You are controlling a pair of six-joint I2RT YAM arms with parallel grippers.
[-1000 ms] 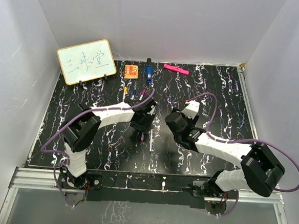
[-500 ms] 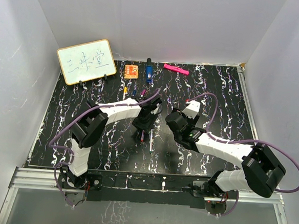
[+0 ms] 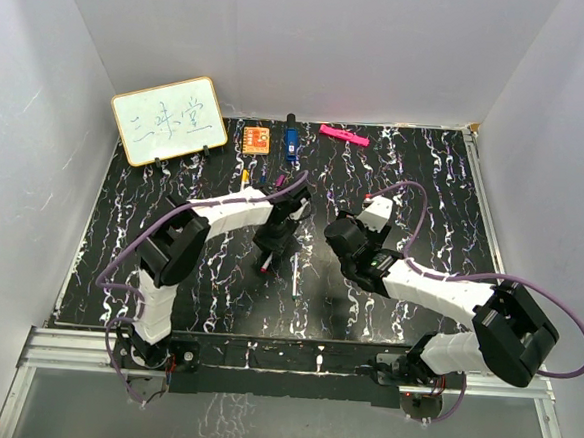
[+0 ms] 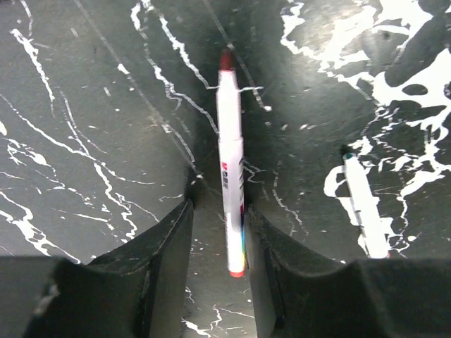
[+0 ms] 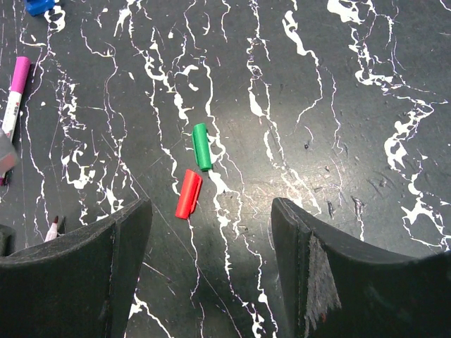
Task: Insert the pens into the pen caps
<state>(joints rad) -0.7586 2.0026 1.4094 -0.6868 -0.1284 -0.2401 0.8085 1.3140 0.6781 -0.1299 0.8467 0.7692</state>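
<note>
Black marbled table (image 3: 425,178); whiteboard (image 3: 169,120) far left, then orange square (image 3: 257,138), blue block (image 3: 290,142) and pink bar (image 3: 343,135) along far edge. Left gripper (image 3: 270,250) down at table centre, fingers (image 4: 162,253) narrow, straddling red pen (image 4: 230,169) lying flat. One finger against the barrel, sliver of gap at the other, so not clamped as far as visible. Right gripper (image 5: 211,204) just right of centre, hovering, fingers (image 5: 317,267) wide, holding nothing. Green pen (image 4: 366,211) flat on table just right of red pen, tip bare. Below right gripper: green cap (image 5: 202,146) and red cap (image 5: 188,193), loose, near each other, not touching. More pens (image 3: 262,181) just far of left gripper, one seemingly wearing a magenta cap (image 5: 20,74), the rest too small to tell. Judged partway at best: red and green pairs both undone, red pen pick-up in hand, capping to follow.
</note>
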